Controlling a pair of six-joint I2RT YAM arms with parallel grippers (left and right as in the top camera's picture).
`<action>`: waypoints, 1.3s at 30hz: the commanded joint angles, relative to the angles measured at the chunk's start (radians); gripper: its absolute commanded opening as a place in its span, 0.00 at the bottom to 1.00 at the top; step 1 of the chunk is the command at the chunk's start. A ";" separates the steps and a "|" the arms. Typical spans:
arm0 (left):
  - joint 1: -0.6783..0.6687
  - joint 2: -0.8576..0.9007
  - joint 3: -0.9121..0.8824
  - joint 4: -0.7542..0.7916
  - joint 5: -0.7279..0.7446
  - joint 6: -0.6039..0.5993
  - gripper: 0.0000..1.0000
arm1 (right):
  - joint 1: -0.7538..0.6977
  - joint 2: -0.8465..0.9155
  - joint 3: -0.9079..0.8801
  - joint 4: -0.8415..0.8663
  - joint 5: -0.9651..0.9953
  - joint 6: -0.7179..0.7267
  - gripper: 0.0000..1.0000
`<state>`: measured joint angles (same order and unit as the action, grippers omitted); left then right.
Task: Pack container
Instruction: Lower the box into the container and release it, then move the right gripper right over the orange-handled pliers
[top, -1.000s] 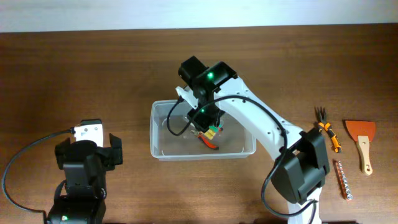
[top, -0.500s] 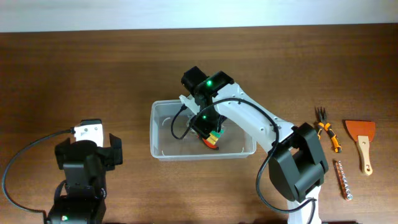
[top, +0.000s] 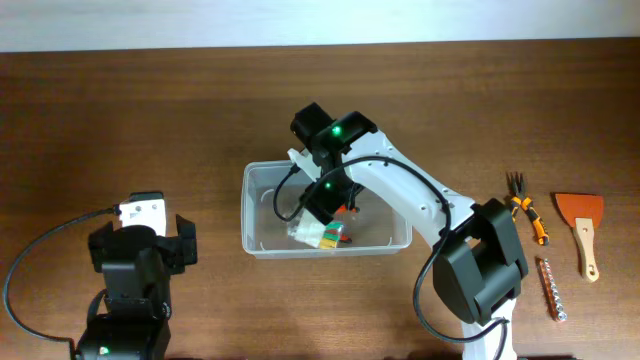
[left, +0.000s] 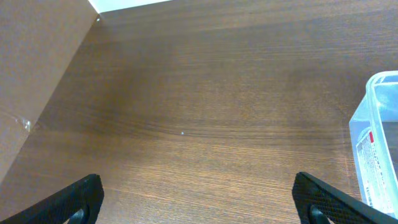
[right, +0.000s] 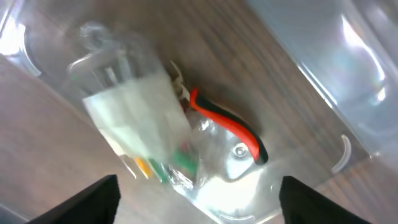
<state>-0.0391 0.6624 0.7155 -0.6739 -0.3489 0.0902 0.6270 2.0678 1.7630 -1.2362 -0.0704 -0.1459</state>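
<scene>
Since a second ago the bagged tool has come free of the right end effector and now lies flat on the floor of the container, toward its near wall. From above I cannot see the fingers, because the wrist body covers them. The right wrist view shows both tips at the bottom corners, spread wide with nothing between them.

That view is smeared. The wrapping reads as crinkled clear film over a white card, with green and yellow patches I cannot identify. A curved red-and-black handle lies beside a shiny metal part. Any printing on the card is too small to read.

The container is thin clear plastic, shallow and rectangular, with rounded corners and a raised rim; wood grain shows through its floor. It sits about mid-tabletop, directly under the right end effector.

The left end effector hangs toward the near left corner, well apart from the container, its fingers spread and empty. Its camera catches only a cropped corner of the container.

By the right edge lie orange-handled pliers, a scraper with a wooden handle, and a strip of bits.
</scene>
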 joint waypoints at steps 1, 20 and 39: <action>-0.004 0.000 0.021 -0.001 -0.007 0.016 0.99 | -0.007 0.003 0.077 -0.031 -0.011 0.026 0.95; -0.004 0.000 0.021 -0.001 -0.007 0.016 0.99 | -0.409 -0.154 0.531 -0.463 0.231 0.239 0.99; -0.004 0.000 0.021 -0.001 -0.007 0.016 0.99 | -0.876 -0.550 -0.135 -0.351 0.079 0.305 0.99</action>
<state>-0.0391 0.6624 0.7155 -0.6739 -0.3489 0.0902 -0.2253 1.5211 1.7103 -1.6302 0.0174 0.1352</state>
